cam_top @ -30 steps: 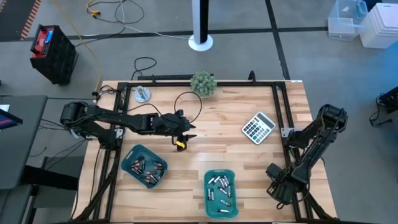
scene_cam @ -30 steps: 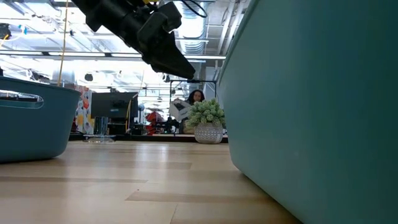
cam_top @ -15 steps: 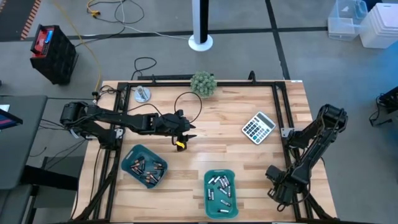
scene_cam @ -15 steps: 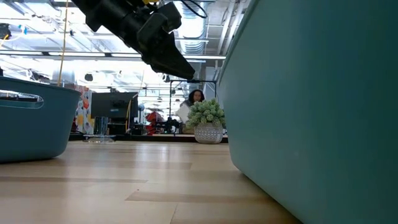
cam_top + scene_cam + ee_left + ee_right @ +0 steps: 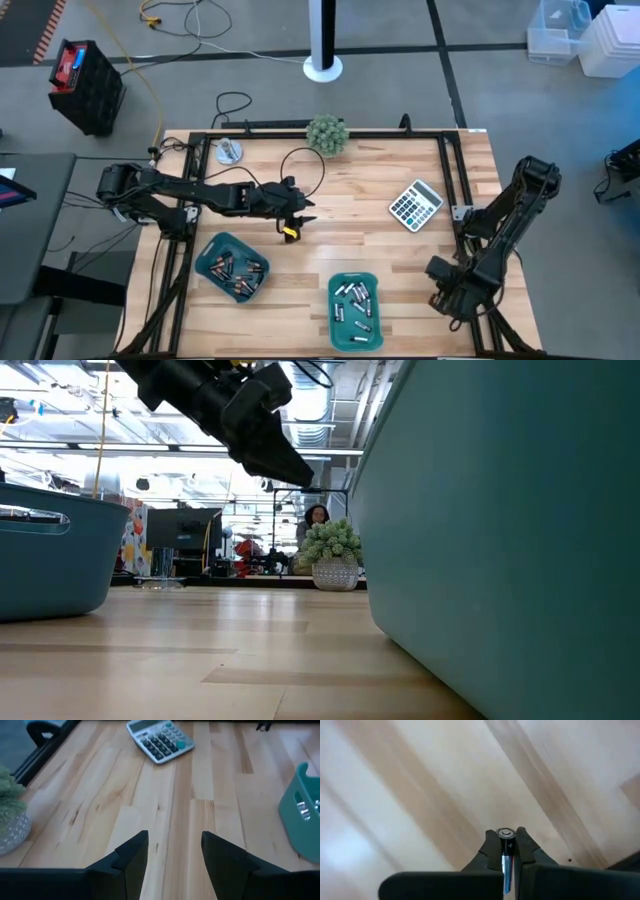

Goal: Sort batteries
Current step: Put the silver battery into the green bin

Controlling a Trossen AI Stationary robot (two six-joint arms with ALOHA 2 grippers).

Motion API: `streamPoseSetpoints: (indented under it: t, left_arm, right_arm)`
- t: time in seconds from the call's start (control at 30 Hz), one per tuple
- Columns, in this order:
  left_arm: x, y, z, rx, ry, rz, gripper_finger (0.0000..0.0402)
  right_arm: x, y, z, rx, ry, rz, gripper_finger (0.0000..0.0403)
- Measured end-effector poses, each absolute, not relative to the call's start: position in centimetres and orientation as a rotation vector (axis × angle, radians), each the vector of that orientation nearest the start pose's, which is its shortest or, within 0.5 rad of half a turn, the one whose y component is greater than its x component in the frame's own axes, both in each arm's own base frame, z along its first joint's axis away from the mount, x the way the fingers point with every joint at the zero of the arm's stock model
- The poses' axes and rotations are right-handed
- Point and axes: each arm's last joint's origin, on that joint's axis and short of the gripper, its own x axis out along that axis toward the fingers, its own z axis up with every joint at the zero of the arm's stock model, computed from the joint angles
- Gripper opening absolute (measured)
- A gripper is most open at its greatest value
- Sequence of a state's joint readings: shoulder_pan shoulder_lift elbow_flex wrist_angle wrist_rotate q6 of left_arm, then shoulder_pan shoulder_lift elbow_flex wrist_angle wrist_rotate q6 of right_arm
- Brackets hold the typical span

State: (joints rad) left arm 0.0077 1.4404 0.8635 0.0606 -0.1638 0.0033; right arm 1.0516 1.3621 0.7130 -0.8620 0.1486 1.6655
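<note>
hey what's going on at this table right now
A two-armed robot is sorting batteries into two teal trays. The right hand, low at the table's right front corner, is shut on a battery standing end-up between its fingers. The left hand hangs open and empty over the middle of the table. The left tray holds the dark cells, the tray nearer the middle the silvery ones. A calculator and small plant sit aside.

Smooth pale wood table

Bright, even overhead light — only faint shadows on the table — while the low view's near teal tray looms out of focus.
</note>
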Motion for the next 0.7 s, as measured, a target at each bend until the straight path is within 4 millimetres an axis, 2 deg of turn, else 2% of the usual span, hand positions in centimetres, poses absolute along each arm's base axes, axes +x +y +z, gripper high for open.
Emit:
streamPoseSetpoints:
  t: [0.2, 0.33, 0.53, 0.7]
  left_arm:
    - [30.5, 0.7, 24.0, 0.043, 0.498, 0.167, 0.0178]
    - [30.0, 0.6, 24.9, 0.036, 0.474, 0.145, 0.0178]
    - [28.7, -0.3, 26.4, 0.036, 0.451, 0.084, 0.0178]
    - [27.1, -1.4, 27.7, 0.037, 0.448, 0.046, 0.0178]
  right_arm:
    - [10.9, 15.8, 19.1, 0.430, 1.133, -0.316, 0.0002]
    - [11.6, 15.1, 21.3, 0.372, 0.951, -0.163, 0.0002]
    - [13.0, 15.2, 25.1, 0.249, 0.642, 0.132, 0.0002]
    - [14.1, 15.1, 26.9, 0.187, 0.479, 0.207, 0.0002]
